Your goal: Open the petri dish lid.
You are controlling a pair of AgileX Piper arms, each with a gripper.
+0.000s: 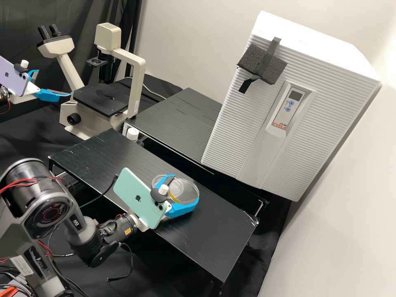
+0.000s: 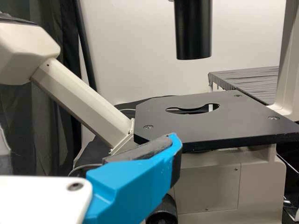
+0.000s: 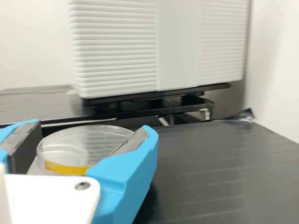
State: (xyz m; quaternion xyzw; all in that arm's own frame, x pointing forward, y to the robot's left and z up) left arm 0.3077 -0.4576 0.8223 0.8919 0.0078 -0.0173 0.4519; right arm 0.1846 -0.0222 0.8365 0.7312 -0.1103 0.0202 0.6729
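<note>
In the high view my right gripper (image 1: 186, 187) is over the near black bench, its two fingers shut on the sides of a clear round petri dish lid (image 1: 190, 190). A second clear round piece, the dish (image 1: 158, 180), shows partly behind a finger, offset from the lid. The right wrist view has the lid (image 3: 88, 140), with a yellow band on its rim, between the pads of my right gripper (image 3: 93, 133). My left gripper (image 1: 54, 83) stands open and holds nothing beside the microscope; in the left wrist view one finger of the left gripper (image 2: 86, 144) shows before the stage.
A microscope (image 1: 103, 97) stands at the back left. Behind the near bench (image 1: 103, 161) is another black bench (image 1: 181, 123), with a large white ribbed appliance (image 1: 231, 136) over its right side. A white-capped bottle (image 1: 132, 133) stands between the benches.
</note>
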